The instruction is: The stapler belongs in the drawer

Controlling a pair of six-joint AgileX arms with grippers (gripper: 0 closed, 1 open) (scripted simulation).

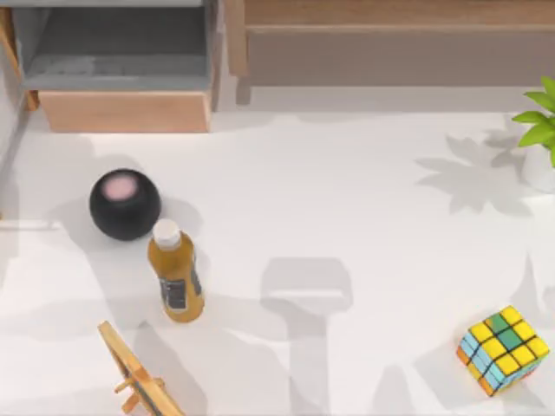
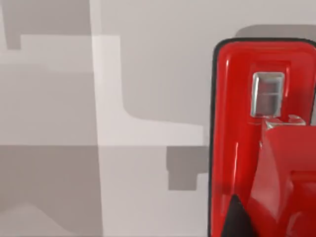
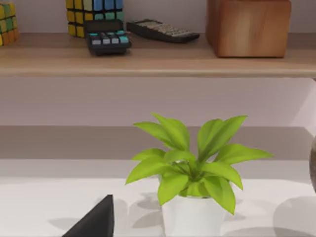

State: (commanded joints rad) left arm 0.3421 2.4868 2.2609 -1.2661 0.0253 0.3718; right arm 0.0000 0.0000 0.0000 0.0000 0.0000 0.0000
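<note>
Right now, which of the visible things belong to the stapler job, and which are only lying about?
For the job:
glossy red stapler
open tan-fronted wooden drawer

Lying about:
black ball
orange juice bottle
multicoloured puzzle cube
green potted plant
wooden stand

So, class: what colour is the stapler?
Glossy red, clearest in the left wrist view: stapler.

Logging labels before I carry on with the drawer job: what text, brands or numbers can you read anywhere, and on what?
None can be read.
Juice bottle: dark label with pale marks, too blurred to read.
Calculators and on the shelf: key markings too small to read.
Stapler, drawer, black ball, cubes and: no lettering visible.
</note>
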